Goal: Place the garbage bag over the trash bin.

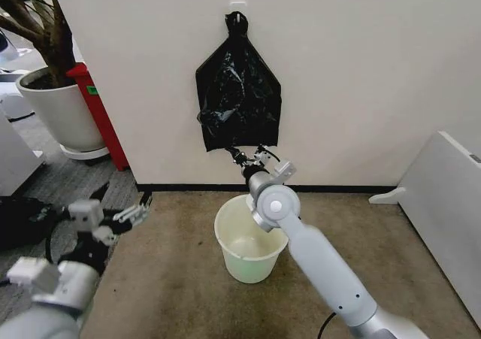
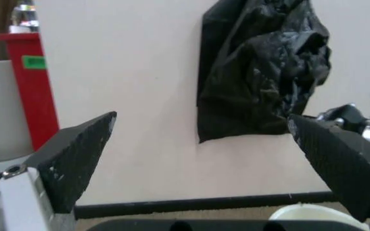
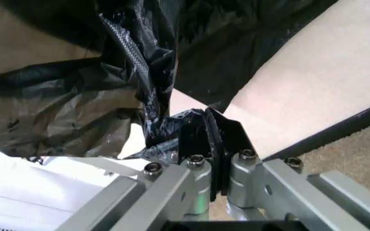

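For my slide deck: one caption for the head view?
Right tool pinches the hanging garbage bag's bottom edge above the trash bin; left tool moves, open.

**Around the work area**

A cream wall [image 1: 361, 68] ran across the back, edged at the floor by a dark baseboard [image 1: 338, 188]. Brown carpet [image 1: 173, 279] covered the floor in front of it. At the far left stood a large white plant pot [image 1: 56, 113] holding a tree with a brown trunk [image 1: 45, 31]; the pot sat on a round white base. Just beside it, against the wall's corner, leaned a red object [image 1: 98, 113] with a small green label. A white panel [image 1: 443, 204] stood at the right edge
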### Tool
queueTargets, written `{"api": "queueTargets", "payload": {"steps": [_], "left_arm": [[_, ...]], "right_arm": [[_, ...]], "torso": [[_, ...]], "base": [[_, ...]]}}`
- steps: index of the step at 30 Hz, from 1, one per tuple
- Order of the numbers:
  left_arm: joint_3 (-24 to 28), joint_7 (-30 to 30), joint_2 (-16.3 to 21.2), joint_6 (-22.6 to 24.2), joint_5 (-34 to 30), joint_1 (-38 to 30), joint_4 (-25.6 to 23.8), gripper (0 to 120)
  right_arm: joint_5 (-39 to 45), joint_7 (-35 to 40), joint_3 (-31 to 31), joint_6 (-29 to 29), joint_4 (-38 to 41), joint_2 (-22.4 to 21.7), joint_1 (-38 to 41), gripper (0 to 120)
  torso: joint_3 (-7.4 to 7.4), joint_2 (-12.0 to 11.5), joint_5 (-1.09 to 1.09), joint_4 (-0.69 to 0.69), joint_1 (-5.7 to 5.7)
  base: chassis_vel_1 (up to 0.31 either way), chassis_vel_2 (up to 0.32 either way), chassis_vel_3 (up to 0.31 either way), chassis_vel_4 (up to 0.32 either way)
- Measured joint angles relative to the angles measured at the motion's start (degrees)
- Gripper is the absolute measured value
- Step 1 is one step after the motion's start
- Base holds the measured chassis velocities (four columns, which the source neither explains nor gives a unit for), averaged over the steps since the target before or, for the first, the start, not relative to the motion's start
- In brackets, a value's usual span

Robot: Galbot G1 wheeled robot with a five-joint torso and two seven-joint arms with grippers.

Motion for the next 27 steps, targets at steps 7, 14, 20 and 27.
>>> {"api": "queueTargets", "payload": {"steps": [7, 14, 20, 27], "left_arm": [[2.12, -1.01, 7.01, 1.39, -5.06, -9.10, 5.01, 100], [4.54, -2.07, 14.75, 3.02, -10.71, -19.29, 10.64, 100], [5.39, -2.47, 17.42, 3.59, -12.69, -22.81, 12.63, 100], [7.41, -2.61, 17.61, 3.91, -12.97, -25.53, 13.46, 100]], "right_arm": [[-0.57, -0.14, -0.23, 0.00, -0.44, 0.63, 0.14, 0], [-1.12, -0.34, -0.09, 0.00, -0.41, 0.44, -0.24, 0], [-1.95, -0.75, 0.49, 0.00, -0.30, 0.33, -1.04, 0], [-2.35, -0.80, 0.73, 0.00, -0.06, 0.55, -1.28, 0]], "torso": [[0.00, 0.00, 0.00, -0.02, 0.00], [0.00, 0.00, 0.00, -0.02, 0.00], [0.00, 0.00, 0.00, -0.01, 0.00], [-0.01, 0.00, 0.03, 0.01, 0.00]], "base": [[0.000, 0.000, 0.000, 0.000], [0.000, 0.000, 0.000, 0.000], [0.000, 0.000, 0.000, 0.000], [0.000, 0.000, 0.000, 0.000]]}}
